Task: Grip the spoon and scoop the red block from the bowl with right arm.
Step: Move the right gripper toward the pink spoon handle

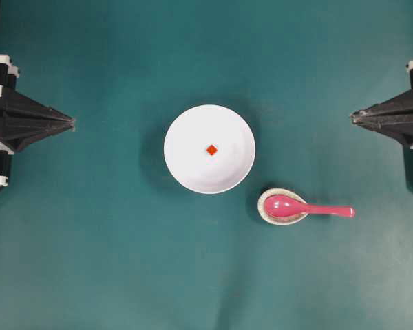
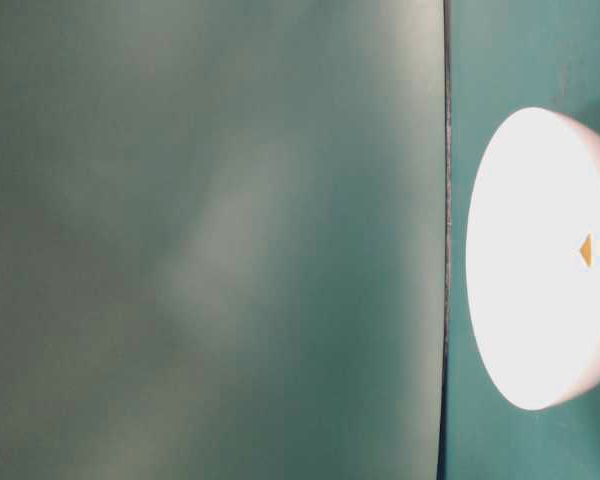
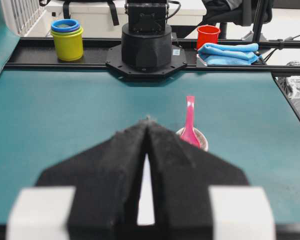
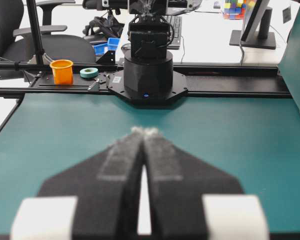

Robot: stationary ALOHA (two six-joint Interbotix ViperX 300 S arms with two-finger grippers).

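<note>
The glossy pink-red soup spoon (image 1: 310,207) lies right of the large white round bowl (image 1: 186,165), its scoop in a small speckled oval dish (image 1: 265,212); likely rigid and slippery, so pinch mid-handle. The tiny orange-red cube (image 1: 211,150) sits mid-bowl. The right gripper (image 1: 354,118) and left gripper (image 1: 71,124) are both closed, empty

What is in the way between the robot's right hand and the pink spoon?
Nothing visible. In the overhead view only bare green table lies between the shut right gripper and the spoon, whose scoop rests in a small speckled dish with its handle pointing toward that side.
</note>
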